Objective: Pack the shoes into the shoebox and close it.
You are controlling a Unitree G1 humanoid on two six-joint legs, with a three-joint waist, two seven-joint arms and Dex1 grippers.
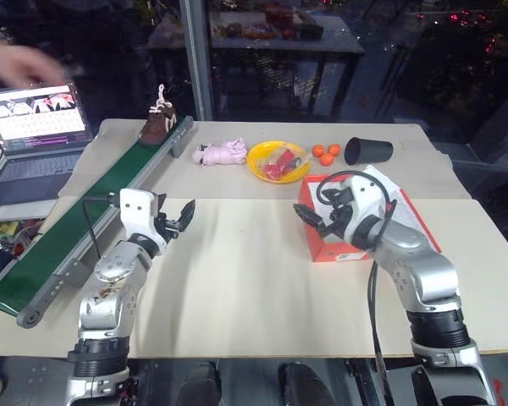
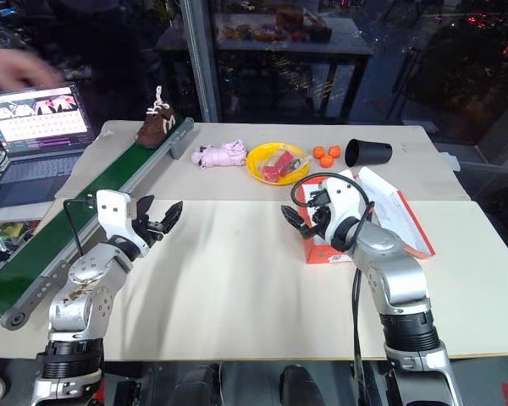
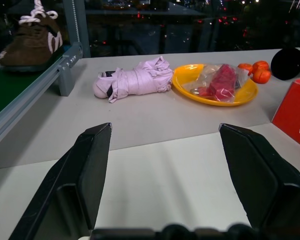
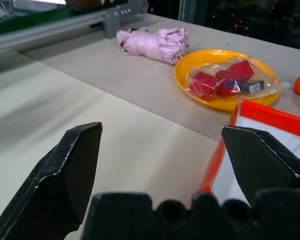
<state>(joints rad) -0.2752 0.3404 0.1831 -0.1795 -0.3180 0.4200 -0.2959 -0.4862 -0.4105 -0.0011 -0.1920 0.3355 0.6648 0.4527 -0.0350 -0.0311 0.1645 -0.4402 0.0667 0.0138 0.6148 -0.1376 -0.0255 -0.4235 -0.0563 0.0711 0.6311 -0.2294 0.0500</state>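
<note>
One dark brown shoe (image 1: 158, 124) with cream laces stands on the far end of the green conveyor belt (image 1: 76, 228). The red-orange shoebox (image 2: 322, 251) lies open at the right of the table, white inside, its lid (image 2: 398, 216) leaning back. My right arm covers part of it. My right gripper (image 1: 309, 218) hovers open just left of the box's near corner, with nothing between its fingers. My left gripper (image 1: 179, 218) is open and empty above the table beside the belt, well short of the shoe.
A pink soft bundle (image 1: 222, 153), a yellow bowl (image 1: 278, 161) of red packets, small oranges (image 1: 326, 153) and a black cup (image 1: 368, 150) line the table's far side. A laptop (image 1: 35, 127) sits at far left, a person's hand (image 1: 17, 63) above it.
</note>
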